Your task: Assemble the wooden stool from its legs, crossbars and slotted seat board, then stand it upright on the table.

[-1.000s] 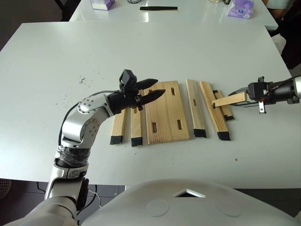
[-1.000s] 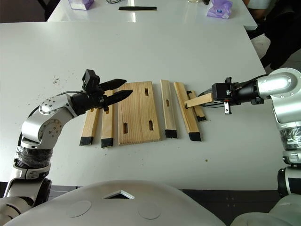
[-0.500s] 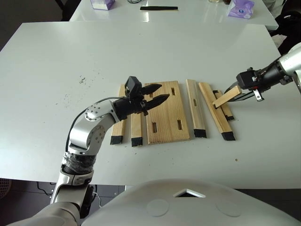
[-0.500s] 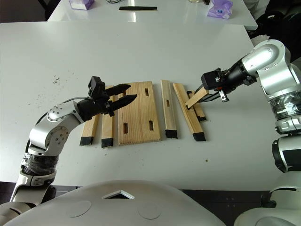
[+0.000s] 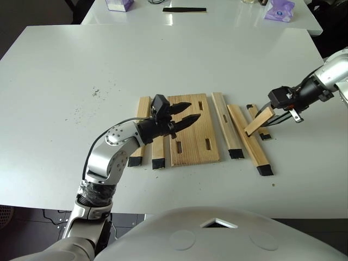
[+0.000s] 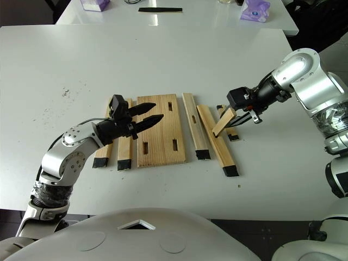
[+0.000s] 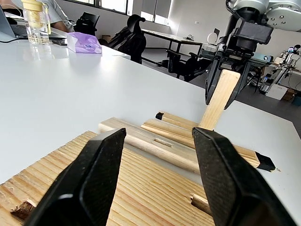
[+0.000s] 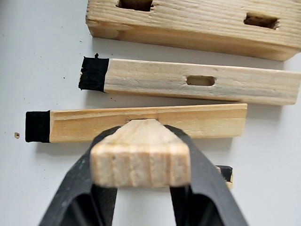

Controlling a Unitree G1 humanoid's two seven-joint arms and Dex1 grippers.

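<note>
Broad open surface of the white table (image 5: 163,60) is offered beyond and to the left of the parts. The middle is taken up by the flat slotted pine seat board (image 5: 196,149), flanked on each side by two black-tipped wooden legs (image 5: 225,128), with only narrow strips left between. The board's left edge is overhung by the spread left gripper (image 5: 194,110). On the right, approach is barred by the short pale crossbar (image 5: 259,120), clamped tilted in the right gripper (image 5: 273,110), its lower end seemingly touching the outer leg.
</note>
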